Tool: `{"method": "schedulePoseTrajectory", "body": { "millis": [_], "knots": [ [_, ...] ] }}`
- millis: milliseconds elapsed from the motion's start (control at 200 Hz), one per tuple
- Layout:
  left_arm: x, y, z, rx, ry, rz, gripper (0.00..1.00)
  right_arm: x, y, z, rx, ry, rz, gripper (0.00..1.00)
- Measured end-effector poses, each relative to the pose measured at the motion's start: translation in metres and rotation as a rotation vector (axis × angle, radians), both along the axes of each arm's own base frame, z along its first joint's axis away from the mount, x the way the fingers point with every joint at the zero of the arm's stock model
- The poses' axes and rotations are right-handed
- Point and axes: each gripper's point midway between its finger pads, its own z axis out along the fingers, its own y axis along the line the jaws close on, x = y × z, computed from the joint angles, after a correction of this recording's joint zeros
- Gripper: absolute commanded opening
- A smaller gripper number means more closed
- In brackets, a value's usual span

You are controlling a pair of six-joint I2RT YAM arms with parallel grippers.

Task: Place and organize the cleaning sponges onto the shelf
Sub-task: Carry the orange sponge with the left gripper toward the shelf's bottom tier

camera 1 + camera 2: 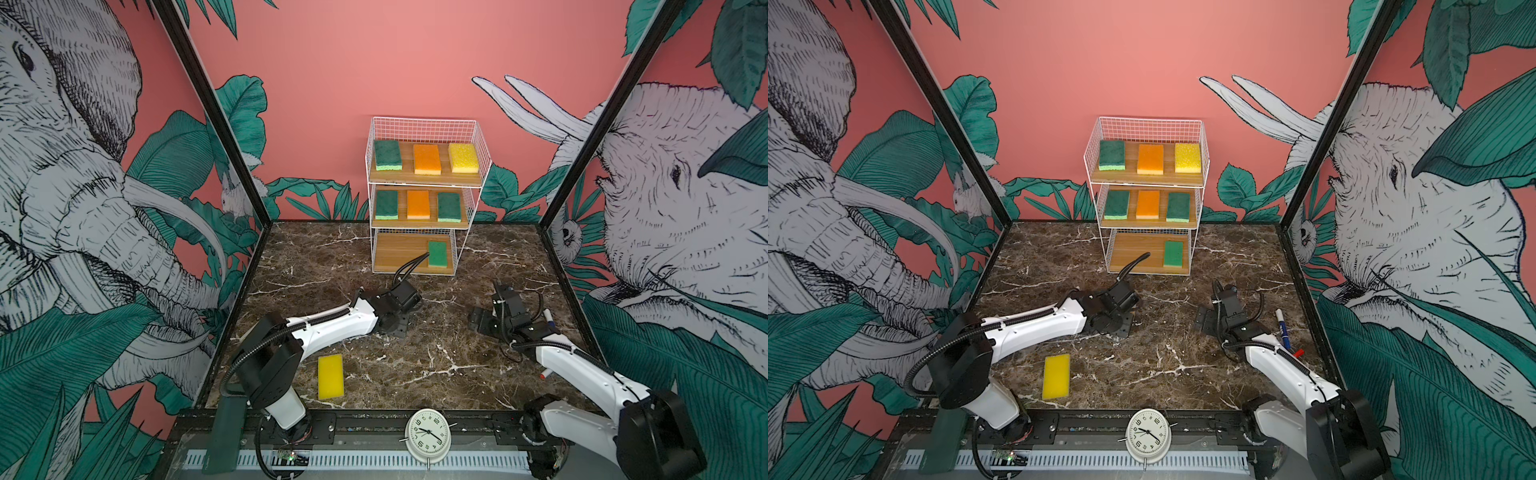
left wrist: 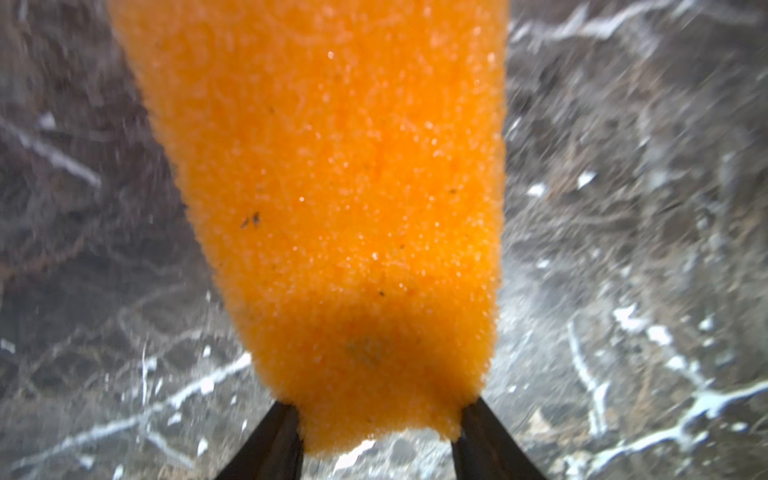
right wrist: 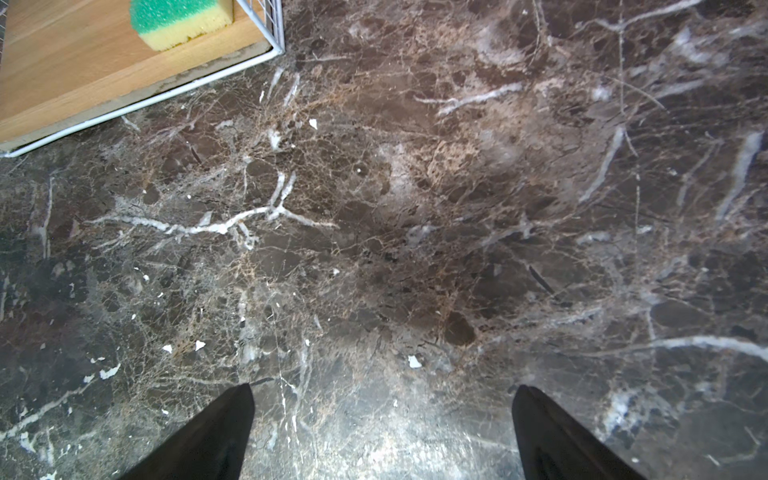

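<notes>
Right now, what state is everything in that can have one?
Shelf: upright, not yet full.
Shelved sponges: seven, lying flat.
Orange sponge: pinched at one end by left end effector.
Yellow sponge: flat on table, untouched.
Right end effector: open, empty.
Pen: lying on table.

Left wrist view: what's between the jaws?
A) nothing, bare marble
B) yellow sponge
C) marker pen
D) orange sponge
D: the orange sponge fills the view, its near end pinched between the two black jaws of the left gripper, with the marble tabletop behind it.
</notes>
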Motion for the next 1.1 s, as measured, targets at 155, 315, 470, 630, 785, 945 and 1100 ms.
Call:
{"method": "schedulePoseTrajectory", "body": {
  "millis": [155,315,470,630,785,945,1100],
  "knots": [
    [0.029,-0.014,-0.008,-0.032,-0.042,0.013,0.53,0.000,0.000,-0.004,-0.005,0.013,0.005,0.99],
    [0.064,-0.023,-0.022,-0.060,-0.084,0.059,0.53,0.002,0.002,-0.002,-0.010,0.014,0.019,0.99],
    [0.095,-0.032,-0.020,-0.100,-0.135,0.091,0.53,0.004,0.004,0.000,-0.005,0.008,0.027,0.99],
    [0.117,-0.037,-0.017,-0.117,-0.195,0.105,0.53,0.004,0.005,-0.001,-0.006,0.014,0.030,0.99],
    [0.129,-0.041,-0.016,-0.116,-0.247,0.108,0.53,0.004,0.005,-0.004,-0.010,0.023,0.037,0.99],
    [0.141,-0.046,-0.014,-0.107,-0.296,0.102,0.54,0.005,0.006,-0.004,-0.012,0.020,0.046,0.99],
    [0.158,-0.057,-0.002,-0.119,-0.356,0.098,0.54,0.006,0.007,-0.003,-0.010,0.012,0.048,0.99]
  ]
}}
